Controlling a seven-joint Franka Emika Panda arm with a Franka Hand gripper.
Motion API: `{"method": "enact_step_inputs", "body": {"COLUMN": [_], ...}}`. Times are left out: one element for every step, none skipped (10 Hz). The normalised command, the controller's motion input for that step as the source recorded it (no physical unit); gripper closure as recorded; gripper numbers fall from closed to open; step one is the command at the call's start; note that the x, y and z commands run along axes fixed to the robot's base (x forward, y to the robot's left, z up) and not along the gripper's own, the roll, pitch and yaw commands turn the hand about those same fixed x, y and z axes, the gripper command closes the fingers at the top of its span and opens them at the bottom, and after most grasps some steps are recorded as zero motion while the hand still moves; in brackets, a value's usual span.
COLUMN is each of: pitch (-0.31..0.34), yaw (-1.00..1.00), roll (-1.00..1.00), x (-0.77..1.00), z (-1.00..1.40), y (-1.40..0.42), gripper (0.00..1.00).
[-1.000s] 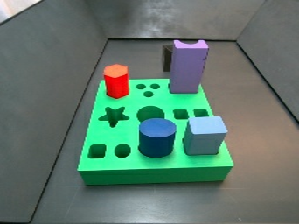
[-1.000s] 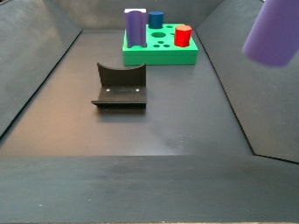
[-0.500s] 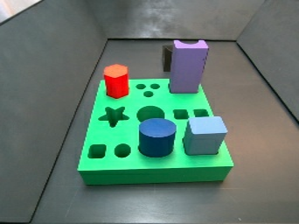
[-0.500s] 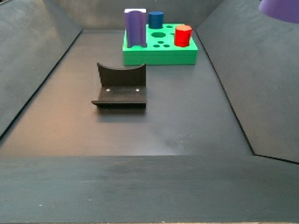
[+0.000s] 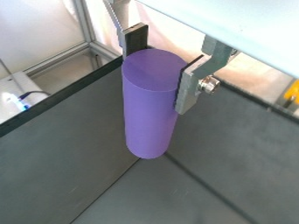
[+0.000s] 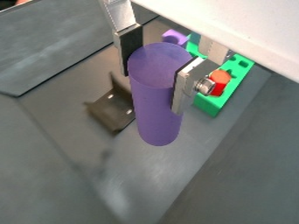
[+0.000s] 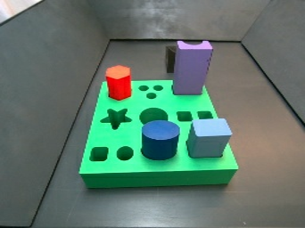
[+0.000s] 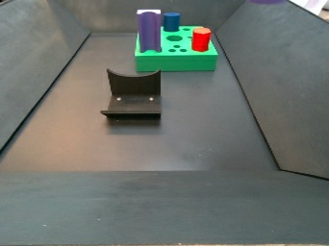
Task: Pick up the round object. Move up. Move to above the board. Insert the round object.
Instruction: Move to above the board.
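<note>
My gripper (image 5: 158,57) is shut on the round object (image 5: 149,105), a slim matte purple cylinder that hangs upright between the silver fingers (image 5: 193,79). Both wrist views show this grip, and in one the gripper (image 6: 155,61) holds the round object (image 6: 158,101) high above the dark floor. The board (image 7: 119,165) is a bright green block with star, round and square holes. It lies behind the held cylinder in a wrist view (image 6: 222,96) and at the far end in a side view (image 8: 180,63). Only a purple sliver (image 8: 270,2) of the round object shows there, at the frame's edge.
On the board stand a red hexagon (image 7: 118,82), a tall lilac block (image 7: 192,67), a wide dark blue cylinder (image 7: 160,140) and a light blue cube (image 7: 210,137). The fixture (image 8: 133,94) stands on the floor before the board, below the gripper (image 6: 111,109). Dark walls enclose the floor.
The purple cylinder has risen in the gripper, from large at the upper right of a side view to almost out of the frame's top. The board and its pieces have not moved.
</note>
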Motion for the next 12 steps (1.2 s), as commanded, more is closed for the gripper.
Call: {"method": "enact_step_inputs", "body": {"pitch": [0.045, 0.031, 0.02, 0.014, 0.01, 0.007, 0.015, 0.021, 0.023, 0.018, 0.016, 0.018], "yaw": [-0.01, 0.0, 0.01, 0.01, 0.01, 0.01, 0.0, 0.01, 0.0, 0.01, 0.01, 0.01], "roll": [-0.02, -0.01, -0.01, -0.01, 0.0, -0.02, 0.0, 0.0, -0.02, 0.01, 0.0, -0.01], "x": [0.19, 0.2, 0.2, 0.2, 0.21, 0.21, 0.22, 0.23, 0.24, 0.25, 0.26, 0.27], "z": [-0.07, -0.07, -0.07, -0.07, -0.07, -0.07, -0.07, -0.07, -0.07, -0.07, -0.07, -0.07], "y": [-1.0, -1.0, -1.0, -1.0, -1.0, -1.0, -1.0, -1.0, -1.0, -1.0, -1.0, -1.0], "gripper": [1.0, 1.0, 1.0, 1.0, 1.0, 1.0, 1.0, 1.0, 1.0, 1.0, 1.0, 1.0]}}
